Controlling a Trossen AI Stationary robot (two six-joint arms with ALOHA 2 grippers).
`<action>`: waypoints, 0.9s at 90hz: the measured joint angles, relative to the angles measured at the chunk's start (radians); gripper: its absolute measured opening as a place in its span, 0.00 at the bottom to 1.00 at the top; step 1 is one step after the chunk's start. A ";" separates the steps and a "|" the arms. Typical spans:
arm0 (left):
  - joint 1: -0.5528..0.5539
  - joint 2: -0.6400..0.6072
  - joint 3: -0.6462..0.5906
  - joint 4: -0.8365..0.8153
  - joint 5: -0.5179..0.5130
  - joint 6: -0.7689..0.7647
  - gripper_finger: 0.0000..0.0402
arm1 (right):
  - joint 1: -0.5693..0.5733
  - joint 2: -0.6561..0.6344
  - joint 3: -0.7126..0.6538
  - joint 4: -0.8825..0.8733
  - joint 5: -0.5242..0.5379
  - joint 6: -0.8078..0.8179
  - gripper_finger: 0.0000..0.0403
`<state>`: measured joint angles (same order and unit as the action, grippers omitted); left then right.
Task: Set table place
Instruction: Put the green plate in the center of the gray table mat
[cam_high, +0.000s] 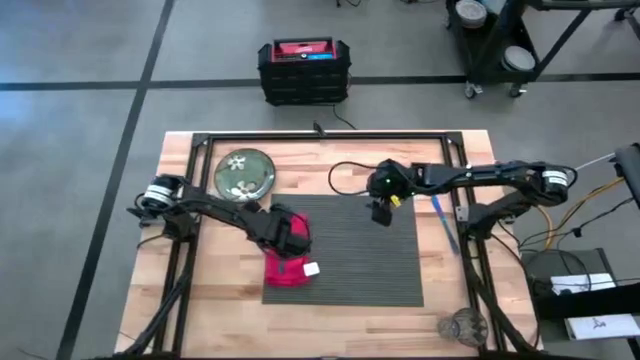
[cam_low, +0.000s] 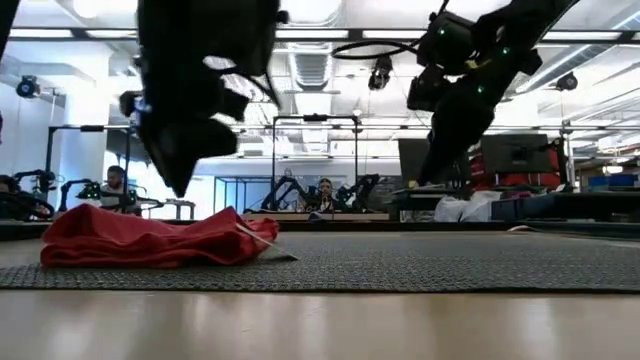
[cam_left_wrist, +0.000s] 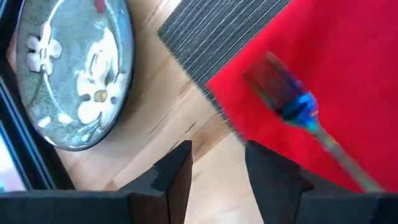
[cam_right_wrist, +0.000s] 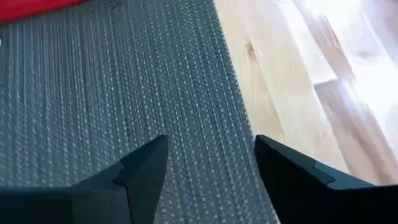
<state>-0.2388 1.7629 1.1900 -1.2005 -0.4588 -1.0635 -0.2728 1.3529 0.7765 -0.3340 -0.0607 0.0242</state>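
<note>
- On the table (cam_high: 210, 290) of light wood planks lies the dark grey ribbed placemat (cam_high: 370, 255), spread across the middle.
- The red napkin (cam_high: 288, 268) sits folded on the placemat's left edge, with a small white tag showing at its side.
- A blue utensil (cam_left_wrist: 305, 118) rests on the napkin in the left wrist view; its shape is blurred.
- The green flower-patterned plate (cam_high: 244, 173) stands on bare wood just beyond the placemat's far left corner, apart from the napkin.
- Another thin blue utensil (cam_high: 445, 222) lies on the wood along the placemat's right side.
- The small clear glass (cam_high: 461, 326) stands near the table's near right corner, well apart from the placemat.
- The left gripper (cam_high: 290, 235) hangs above the napkin, fingers (cam_left_wrist: 177, 177) slightly parted and holding nothing; the low view shows it clear of the cloth.
- The right gripper (cam_high: 380, 212) hovers over the far part of the placemat, fingers (cam_right_wrist: 146, 171) spread wide and empty, well above the surface.
- Beyond the table, on the floor, sits a black and red case (cam_high: 303, 68).
- In the low view, a person (cam_low: 323, 193) sits in the room behind.
</note>
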 joint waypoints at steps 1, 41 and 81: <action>-0.002 -0.008 -0.008 0.004 -0.001 0.004 0.33 | 0.001 0.000 0.000 0.004 0.000 0.008 0.61; 0.176 -0.496 -0.254 0.054 -0.019 0.425 0.55 | 0.091 0.171 0.000 0.392 -0.026 0.270 0.76; 0.268 -0.553 -0.402 0.241 0.053 0.730 0.54 | 0.132 0.291 0.001 0.545 -0.023 0.386 0.69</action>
<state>0.0292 1.2098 0.7884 -0.9597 -0.4058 -0.3332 -0.1411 1.6442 0.7775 0.2108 -0.0834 0.4102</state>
